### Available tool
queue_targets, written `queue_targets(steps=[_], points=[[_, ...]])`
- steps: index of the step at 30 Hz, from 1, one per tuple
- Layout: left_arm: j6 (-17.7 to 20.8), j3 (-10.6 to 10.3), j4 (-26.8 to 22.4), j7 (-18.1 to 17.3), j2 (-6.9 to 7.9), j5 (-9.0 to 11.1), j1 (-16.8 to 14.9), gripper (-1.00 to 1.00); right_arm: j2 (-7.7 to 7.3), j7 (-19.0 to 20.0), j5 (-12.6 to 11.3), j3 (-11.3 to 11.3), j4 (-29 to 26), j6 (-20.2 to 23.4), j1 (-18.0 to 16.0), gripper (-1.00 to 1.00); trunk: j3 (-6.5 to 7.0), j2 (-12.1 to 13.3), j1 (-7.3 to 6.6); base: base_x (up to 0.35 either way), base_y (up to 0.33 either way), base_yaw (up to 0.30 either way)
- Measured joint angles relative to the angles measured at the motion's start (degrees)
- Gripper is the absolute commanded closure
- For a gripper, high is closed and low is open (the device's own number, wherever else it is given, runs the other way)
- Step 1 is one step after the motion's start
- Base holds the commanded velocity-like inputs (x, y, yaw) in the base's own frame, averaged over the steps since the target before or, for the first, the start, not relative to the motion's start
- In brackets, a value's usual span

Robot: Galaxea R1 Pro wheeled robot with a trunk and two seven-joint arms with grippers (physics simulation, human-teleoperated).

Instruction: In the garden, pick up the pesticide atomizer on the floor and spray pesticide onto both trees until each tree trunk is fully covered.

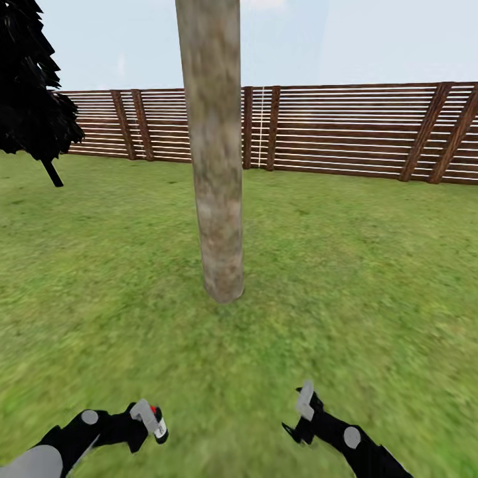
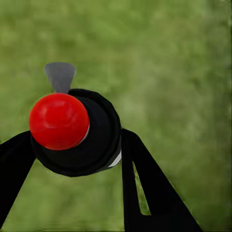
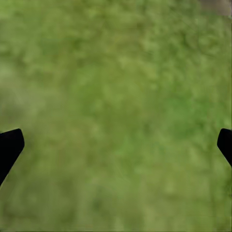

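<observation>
A thick pale grey-brown mottled tree trunk (image 1: 216, 166) rises from the lawn straight ahead of me, its crown out of view. At the lower left of the head view my left gripper (image 1: 149, 419) is shut on the pesticide atomizer (image 1: 158, 425), a stubby black sprayer with a pale band. In the left wrist view the atomizer (image 2: 84, 140) shows its red cap and grey nozzle tab between the black fingers (image 2: 145, 183). My right gripper (image 1: 302, 411) hangs open at the lower right over bare grass, its fingertips (image 3: 9, 147) far apart.
A brown horizontal-slat fence (image 1: 345, 133) closes the lawn behind the trunk. A narrow black cypress-like tree (image 1: 33, 99) stands at the far left. Open grass (image 1: 358, 279) lies all around the trunk and between it and my grippers.
</observation>
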Motion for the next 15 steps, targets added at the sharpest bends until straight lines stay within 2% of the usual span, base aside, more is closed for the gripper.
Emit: queue_targets(steps=[2, 4, 6, 9, 10, 12, 15], points=[[1.3, 0.1, -0.3, -7.9, 0.38, -5.0, -2.6, 1.0, -0.01, 12.1, 0.7, 0.0, -3.6, 0.4, -1.7, -1.0, -0.01, 0.0, 0.0, 0.0, 0.0, 0.0], [1.7, 0.0, -0.4, -13.6, 0.12, -8.6, -4.9, 1.0, 0.06, 18.5, 0.8, 0.0, -7.1, 0.5, -2.5, -1.0, -0.01, 0.0, 0.0, 0.0, 0.0, 0.0], [1.9, -0.1, -0.4, -14.9, -0.2, -9.5, -5.2, 1.0, 0.11, 19.5, 0.8, 0.0, -7.5, 0.5, -2.7, -1.0, -0.02, 0.0, 0.0, 0.0, 0.0, 0.0], [2.0, -0.1, -0.4, -15.3, -0.39, -9.7, -5.3, 1.0, 0.4, 22.0, 0.8, 0.0, -7.6, 0.5, -2.7, -1.0, -0.02, 0.0, 0.0, 0.0, 0.0, 0.0], [1.9, -0.2, -0.4, -15.3, -0.44, -9.7, -5.3, 1.0, 0.58, 24.3, 0.8, 0.1, -7.8, 0.5, -2.8, 1.0, -0.02, 0.0, 0.0, 0.0, 0.0, 0.0], [1.9, -0.7, -0.4, -15.3, -0.51, -9.8, -5.3, 1.0, 0.73, 26.2, 0.6, 0.1, -8.0, 0.5, -2.8, 1.0, -0.02, 0.0, 0.0, 0.0, 0.0, 0.0], [2.0, -2.7, -0.4, -15.3, -1.04, -9.8, -5.3, 1.0, 1.44, 27.4, 0.5, 0.1, -8.4, 0.5, -3.4, 1.0, -0.02, 0.0, 0.0, 0.0, 0.0, 0.0]])
